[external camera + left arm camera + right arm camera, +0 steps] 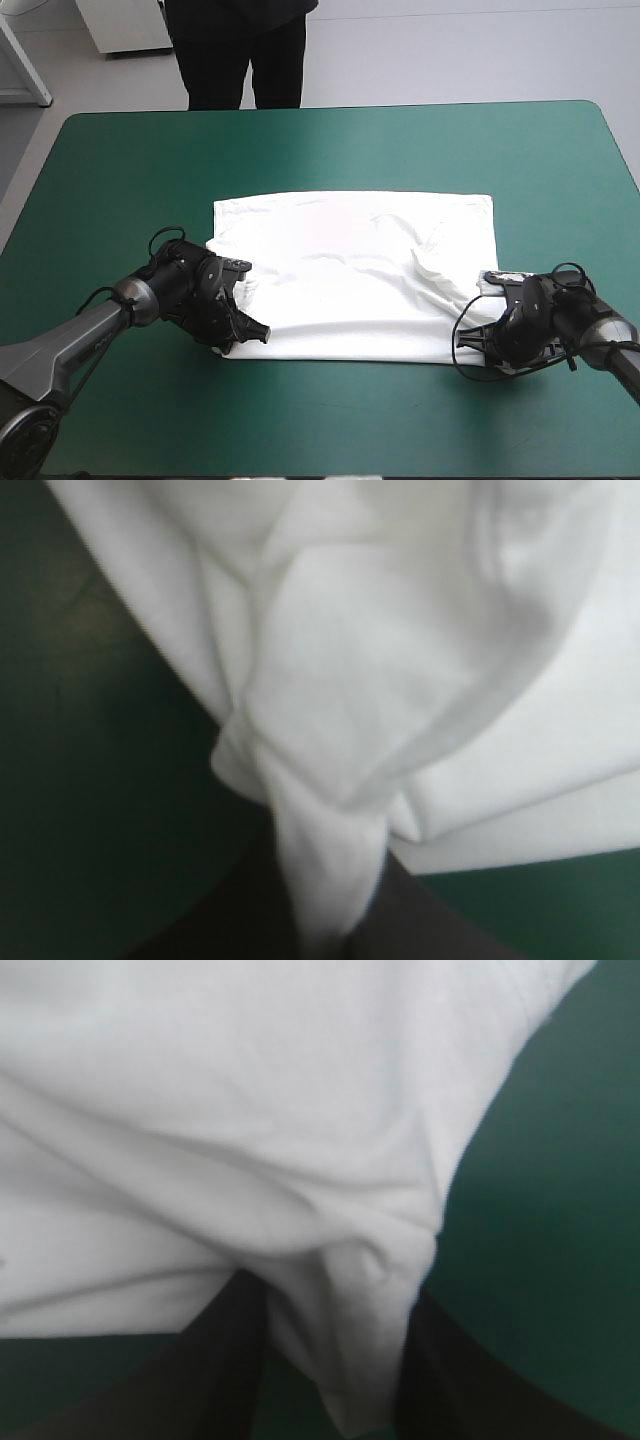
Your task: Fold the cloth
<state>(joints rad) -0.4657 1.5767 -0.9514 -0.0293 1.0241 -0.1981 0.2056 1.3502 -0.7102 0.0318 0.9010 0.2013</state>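
We logged the near side first. Left gripper (243,333) sat low on the teal-green table (330,150), at the near-left corner of the T-shirt (350,280). In the left wrist view its black fingers (235,915) were all but closed. A twisted pinch of white cloth ran down between them, so the left had the corner clamped. Teal-green cover showed on both sides of that pinch.

Right gripper (484,325) was also low, at the shirt's near-right corner, just inside the right edge. In the right wrist view its fingers (222,1365) were still partly open and closing, with a bunched fold of white cloth between them. Cover was visible beside and under that fold.

Both arms were near the table's front, well apart, one at each near corner.

Farther out, the T-shirt lay spread as a flat white rectangle around the middle of the table, a bit toward the right side. We saw wrinkles and a raised crease near its right part. Its far edge was straight and roughly parallel to the table's far edge, with bare cover between them.
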